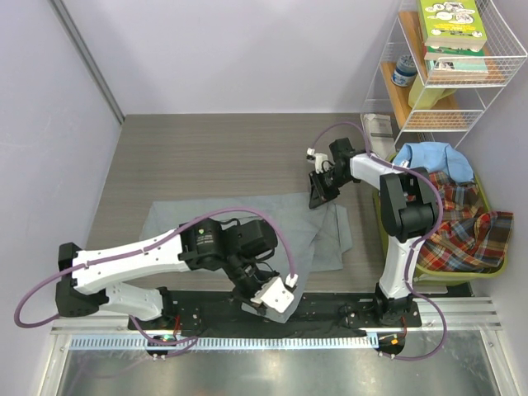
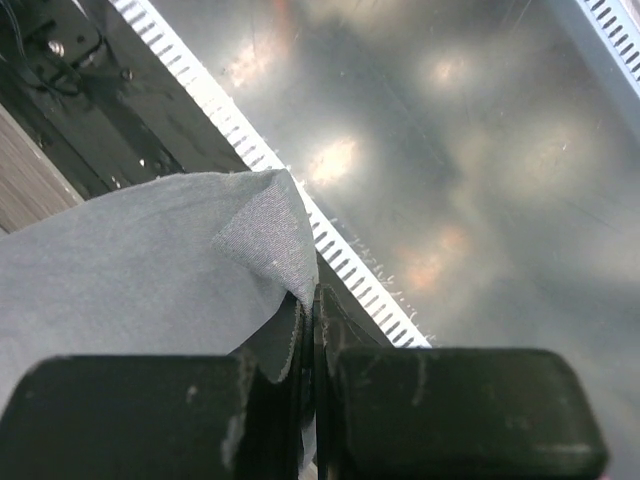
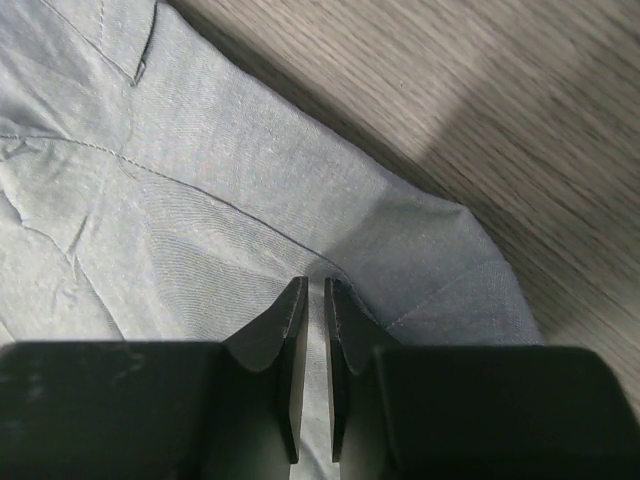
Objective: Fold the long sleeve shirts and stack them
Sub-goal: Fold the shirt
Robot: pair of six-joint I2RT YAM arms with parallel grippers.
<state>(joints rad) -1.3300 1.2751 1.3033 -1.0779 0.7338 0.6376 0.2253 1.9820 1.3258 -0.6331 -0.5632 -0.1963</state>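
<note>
Grey shirt looks thin and floppy, so grab corners. Left hand pinches its near corner; right hand is nearly closed on the far edge, can't tell if it's gripping.

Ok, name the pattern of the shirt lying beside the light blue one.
Red-green plaid shirt, best seen in the top external view.

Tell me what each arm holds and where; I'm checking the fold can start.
Both are at the grey shirt. The left gripper has its jaws shut on the near edge. The right gripper is nearly closed over flat cloth by the far right corner.
</note>
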